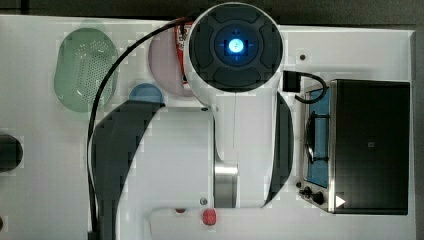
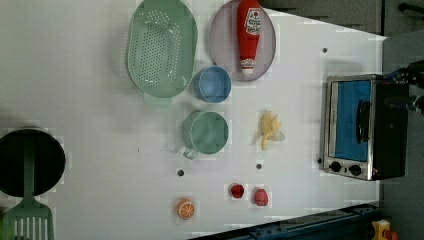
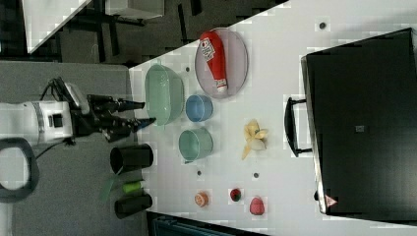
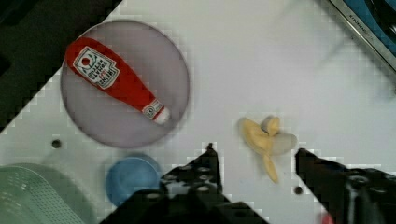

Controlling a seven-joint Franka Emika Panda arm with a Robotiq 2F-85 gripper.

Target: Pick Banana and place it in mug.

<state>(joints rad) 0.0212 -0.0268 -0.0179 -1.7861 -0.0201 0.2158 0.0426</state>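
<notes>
The banana (image 2: 270, 129), a pale yellow toy bunch, lies on the white table between the mug (image 2: 206, 132) and the toaster oven (image 2: 360, 127). The mug is pale green with a small handle and stands upright, with nothing in it. In the right view the banana (image 3: 254, 136) lies to the right of the mug (image 3: 195, 143), and my gripper (image 3: 142, 113) hangs well off the table surface, open, holding nothing. In the wrist view the banana (image 4: 266, 137) lies far below, between my two dark fingertips (image 4: 209, 154), and my gripper (image 4: 254, 150) is open.
A blue cup (image 2: 213, 84), a green perforated basket (image 2: 161, 47) and a plate (image 2: 222, 47) with a ketchup bottle (image 2: 249, 32) stand beyond the mug. An orange slice (image 2: 185, 208) and two red fruits (image 2: 260, 197) lie near the table's edge. A black pot (image 2: 30, 160) stands at the left view's left.
</notes>
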